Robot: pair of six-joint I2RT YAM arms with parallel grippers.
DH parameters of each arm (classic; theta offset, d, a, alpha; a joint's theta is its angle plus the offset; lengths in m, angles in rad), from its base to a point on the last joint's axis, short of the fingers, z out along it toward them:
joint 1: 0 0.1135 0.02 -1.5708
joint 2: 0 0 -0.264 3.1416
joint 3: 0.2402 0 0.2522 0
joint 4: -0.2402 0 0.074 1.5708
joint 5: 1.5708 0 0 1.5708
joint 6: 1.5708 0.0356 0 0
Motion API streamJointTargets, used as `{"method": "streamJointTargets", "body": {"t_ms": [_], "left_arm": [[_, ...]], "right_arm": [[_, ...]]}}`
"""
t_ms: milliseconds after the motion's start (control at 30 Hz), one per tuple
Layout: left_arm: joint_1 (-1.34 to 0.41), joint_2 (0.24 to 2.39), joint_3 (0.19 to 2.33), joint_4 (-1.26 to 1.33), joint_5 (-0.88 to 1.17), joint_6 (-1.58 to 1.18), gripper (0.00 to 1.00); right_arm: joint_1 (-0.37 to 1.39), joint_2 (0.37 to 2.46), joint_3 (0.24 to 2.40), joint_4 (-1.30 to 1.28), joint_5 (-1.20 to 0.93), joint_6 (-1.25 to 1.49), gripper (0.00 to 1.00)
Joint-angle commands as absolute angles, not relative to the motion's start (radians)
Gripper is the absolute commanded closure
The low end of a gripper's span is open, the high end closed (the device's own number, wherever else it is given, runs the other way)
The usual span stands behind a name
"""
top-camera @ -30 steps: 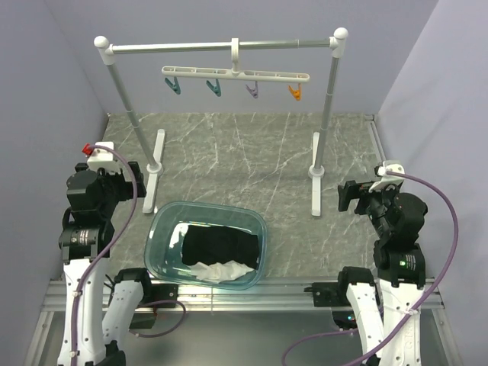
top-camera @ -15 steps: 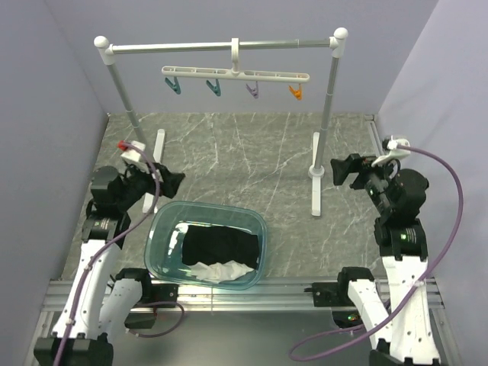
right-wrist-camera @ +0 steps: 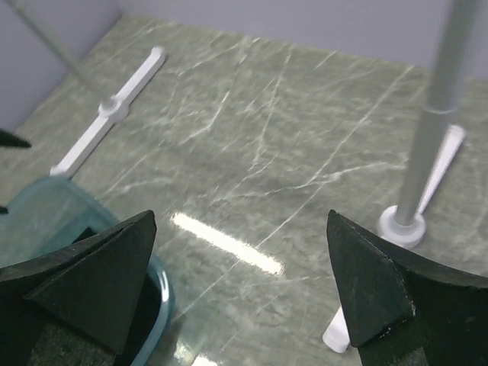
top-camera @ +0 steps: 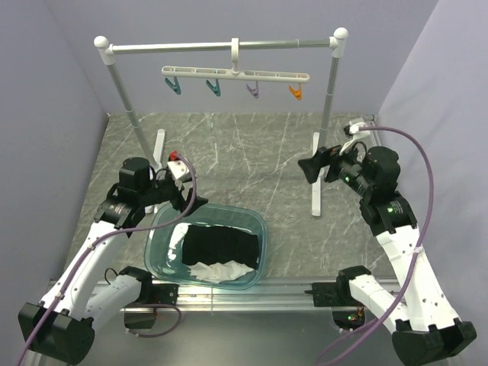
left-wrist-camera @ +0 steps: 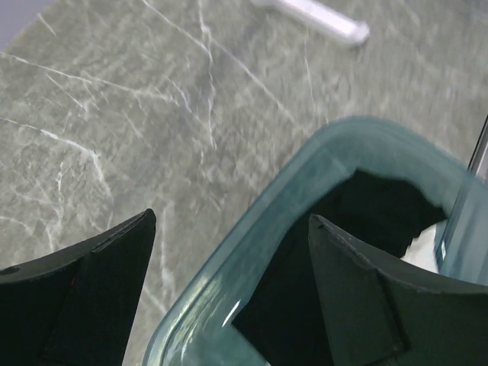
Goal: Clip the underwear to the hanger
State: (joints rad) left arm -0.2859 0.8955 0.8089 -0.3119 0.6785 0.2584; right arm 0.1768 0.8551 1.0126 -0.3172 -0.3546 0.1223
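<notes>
Left gripper (top-camera: pixel 188 204) (left-wrist-camera: pixel 232 221): black fingers (left-wrist-camera: pixel 84 297) spread wide, nothing between them. It hovers at the far-left rim of the translucent teal plastic basin (top-camera: pixel 263 229) (left-wrist-camera: pixel 252 229). In the left wrist view the rim runs through the gap between the two fingers.

The small black fabric underwear (top-camera: pixel 221 245) (left-wrist-camera: pixel 358 213) lies flat inside the basin, just beyond the finger on that view's right side and below it, not touched. A crumpled white cloth (top-camera: pixel 221 271) (left-wrist-camera: pixel 423 248) lies against the underwear's near edge, further from the fingers.

Right gripper (top-camera: pixel 309 168) (right-wrist-camera: pixel 240 221): black fingers (right-wrist-camera: pixel 381 297) also spread wide, holding nothing. It hangs over bare grey marble-pattern table (top-camera: pixel 244 152) (right-wrist-camera: pixel 252 152). In the right wrist view the basin's corner (right-wrist-camera: pixel 46 206) sits by the finger on the view's left. The right post of the tall white-and-metal rack with ball caps (top-camera: pixel 229 47) (right-wrist-camera: pixel 438 107) stands past the finger on the view's right. The rack's other foot lies well ahead of the fingers.

The long white plastic hanger with a top hook (top-camera: pixel 236 74) hangs from the rack's top bar, well above and beyond both sets of fingers. It carries four pegs in a row: teal peg (top-camera: pixel 174 86), second teal peg (top-camera: pixel 214 88), purple peg (top-camera: pixel 252 90), orange peg (top-camera: pixel 294 92). All four pegs hang free with nothing clipped in them. The underwear is well apart from the hanger.
</notes>
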Motion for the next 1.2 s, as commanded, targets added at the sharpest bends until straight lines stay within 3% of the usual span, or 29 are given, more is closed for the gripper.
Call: {"method": "streamJointTargets", "body": {"t_ms": [0,233,500,700,900,1167], "left_arm": [[-0.293,0.873,0.851,-0.474,0.746,0.496,0.14],[-0.432,0.934,0.812,-0.106,0.615,0.204,0.22],[-0.630,1.106,0.801,0.454,0.333,-0.060,0.15],[-0.719,1.288,0.906,0.641,0.216,-0.094,0.11],[-0.772,1.462,1.020,0.822,0.101,-0.090,0.09],[-0.773,1.640,1.187,0.917,0.100,-0.115,0.09]], "right_arm": [[0.244,0.827,0.981,-0.367,-0.359,0.054,0.00],[0.320,0.793,0.899,-0.038,-0.065,0.182,0.04],[0.353,1.017,1.015,0.270,0.165,0.238,0.14],[0.353,1.123,1.120,0.419,0.155,0.247,0.27],[0.353,1.219,1.196,0.454,0.146,0.226,0.34],[0.354,1.282,1.261,0.446,0.130,0.192,0.43]]}}
